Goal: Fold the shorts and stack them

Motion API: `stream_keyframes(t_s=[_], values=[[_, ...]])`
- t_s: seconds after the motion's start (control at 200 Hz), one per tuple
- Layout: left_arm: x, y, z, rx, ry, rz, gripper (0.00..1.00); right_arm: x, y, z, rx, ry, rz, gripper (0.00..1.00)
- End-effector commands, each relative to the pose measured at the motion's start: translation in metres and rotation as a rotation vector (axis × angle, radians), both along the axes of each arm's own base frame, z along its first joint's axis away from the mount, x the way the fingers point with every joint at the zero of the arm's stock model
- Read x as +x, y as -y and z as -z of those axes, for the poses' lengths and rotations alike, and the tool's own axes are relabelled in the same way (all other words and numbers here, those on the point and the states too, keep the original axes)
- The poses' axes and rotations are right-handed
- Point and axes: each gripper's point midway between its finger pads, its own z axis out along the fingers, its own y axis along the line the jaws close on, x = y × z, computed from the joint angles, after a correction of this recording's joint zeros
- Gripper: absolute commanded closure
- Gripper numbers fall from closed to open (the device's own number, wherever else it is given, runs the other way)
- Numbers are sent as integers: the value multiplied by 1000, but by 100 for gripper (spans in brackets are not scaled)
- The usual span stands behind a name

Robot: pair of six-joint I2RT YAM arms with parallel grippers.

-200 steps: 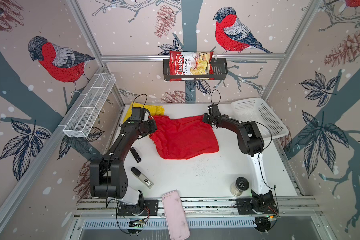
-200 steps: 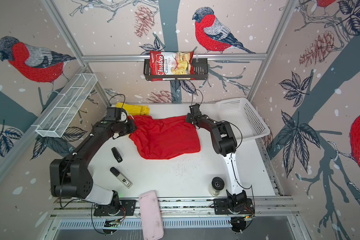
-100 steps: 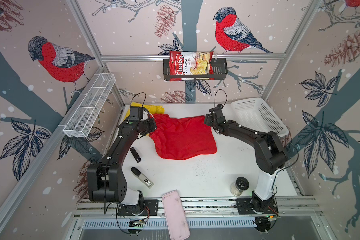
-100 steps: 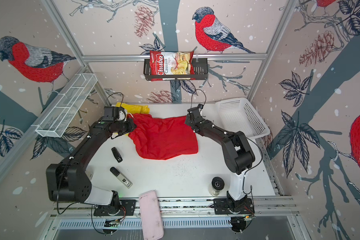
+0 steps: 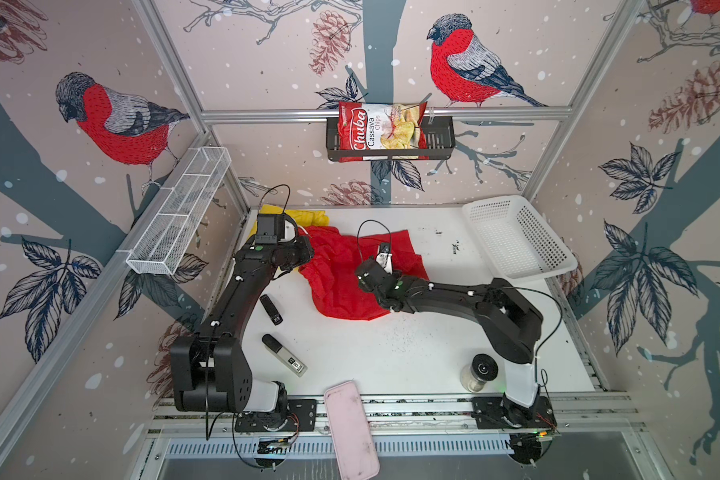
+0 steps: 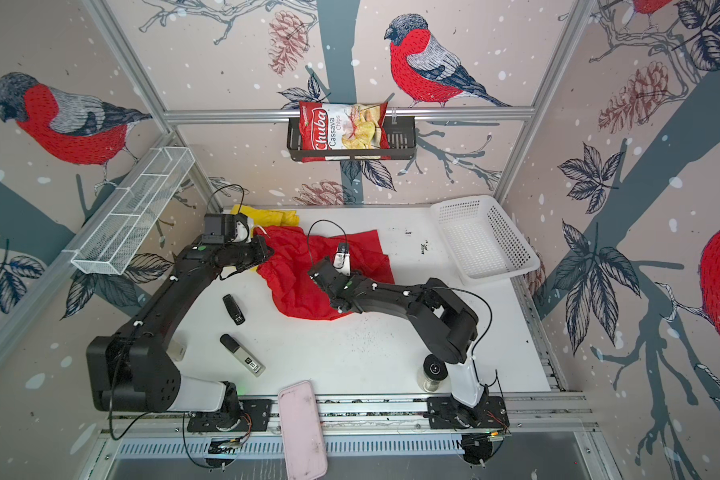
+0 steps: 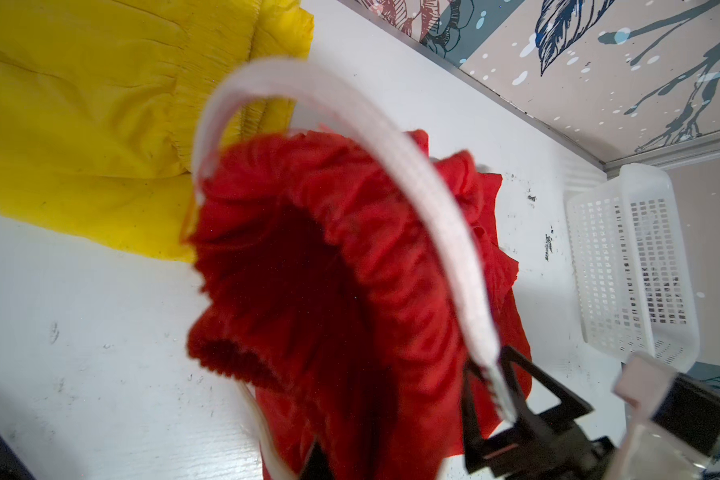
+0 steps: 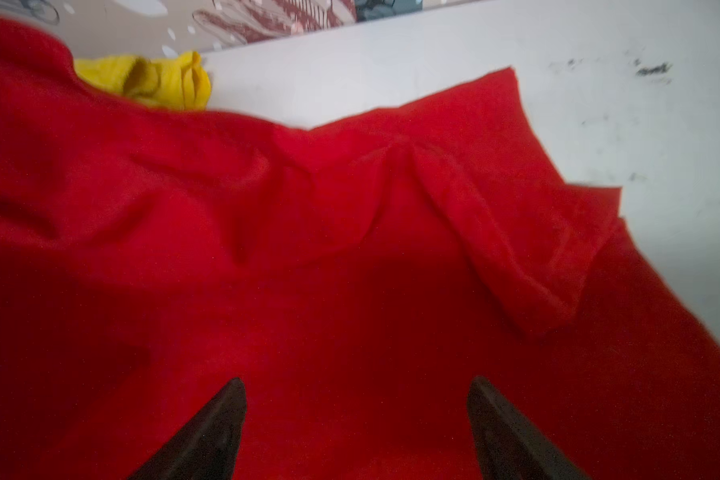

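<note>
Red shorts [image 5: 341, 286] lie crumpled on the desk [image 5: 391, 353], back-left of centre, not yet folded. One leg lies spread toward the white basket [image 5: 516, 237]. The waistband end is gathered up and lifted off the surface. Yellow shorts [image 5: 308, 216] are heaped in the back-left corner, just behind. The red cloth appears to overlap their near edge.

Left tool [image 5: 306, 251]: clenched on the bunched waistband of the red pair. Left wrist view shows the elastic puckered into a ring, with the white drawstring [image 7: 433, 199] arching loose above it. Its far end runs down beside dark fingers [image 7: 524, 407] at the frame edge. Cannot tell if it is caught there.

Right tool [image 8: 356, 382]: released, jaws wide, hanging just over the middle of the red cloth, gripping nothing. A doubled-over flap [image 8: 516, 249] sits ahead of it.

Step, as I read it: straightening the red pair before a first fold. Early in the task, with neither pair folded and no stack.

Risks:
- Waistband is held as a wad, not by a corner. A pull from there likely twists the cloth and skews the fold.
- Loose drawstring loop could snag a finger and drag the garment on release.
- Overlap with the yellow pair: hauling red may tow yellow along.
- Thin mesh: right tool, closing mid-panel, may pinch one layer only, or slip.
- Flap left doubled gets pressed into the fold.
</note>
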Motion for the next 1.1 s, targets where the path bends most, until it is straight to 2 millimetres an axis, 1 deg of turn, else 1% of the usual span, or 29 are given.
stream_keyframes(t_s=[0.0, 0.085, 0.15, 0.165, 0.18, 0.205, 0.225, 0.275, 0.3, 0.33, 0.405, 0.465, 0.55, 0.595, 0.66, 0.715, 0.76, 0.8, 0.83, 0.89, 0.966, 1.016, 1.031, 1.056, 1.096], values=[[4, 2, -5, -17, 27, 5, 100, -14, -12, 3, -21, 16, -23, 16], [5, 2, 0, -17, 11, 6, 100, -26, -21, 10, -7, -3, -68, 17], [5, 0, 2, -5, 2, 0, 100, -34, -26, 20, 16, -39, -110, 26], [6, 0, 2, -2, 0, -2, 100, -35, -27, 23, 22, -46, -115, 30], [6, -2, 3, 2, -1, -7, 100, -37, -27, 26, 26, -54, -120, 37], [6, -3, 3, 8, -5, -13, 100, -38, -26, 29, 34, -63, -123, 52], [6, -4, 3, 14, -5, -16, 100, -40, -26, 32, 39, -69, -121, 62], [7, -7, 1, 29, -3, -32, 100, -43, -24, 41, 47, -92, -121, 79], [8, -9, 1, 38, -3, -41, 100, -44, -23, 45, 50, -103, -123, 85], [9, -11, 1, 48, -6, -48, 100, -46, -22, 51, 53, -119, -129, 89], [12, -15, -1, 65, -22, -65, 100, -54, -24, 67, 64, -163, -153, 96], [14, -13, -7, 61, -12, -62, 100, -60, -32, 80, 80, -201, -189, 97], [16, -15, -12, 72, -8, -85, 100, -67, -43, 99, 115, -253, -230, 99], [16, -16, -15, 77, -9, -92, 100, -72, -55, 102, 152, -277, -273, 100], [15, -17, -16, 84, -13, -100, 100, -73, -61, 95, 185, -281, -294, 100], [14, -19, -18, 97, -11, -104, 100, -65, -59, 76, 215, -255, -300, 100], [13, -22, -17, 109, -9, -111, 100, -52, -49, 58, 235, -233, -279, 97], [11, -23, -15, 118, -10, -114, 100, -38, -37, 40, 256, -215, -252, 94], [11, -24, -13, 122, -11, -112, 100, -25, -25, 29, 270, -205, -226, 90], [10, -23, -8, 123, -21, -103, 100, -2, 3, 15, 283, -214, -166, 84], [7, -20, -1, 118, -41, -82, 100, 22, 35, 11, 281, -241, -100, 81], [7, -19, 1, 117, -41, -76, 100, 32, 49, 11, 275, -253, -85, 78], [7, -19, 2, 118, -42, -75, 100, 36, 55, 12, 267, -266, -72, 76], [7, -19, 1, 119, -40, -71, 100, 40, 59, 14, 259, -277, -64, 72], [7, -18, 1, 119, -38, -67, 100, 45, 64, 15, 251, -287, -65, 61]])
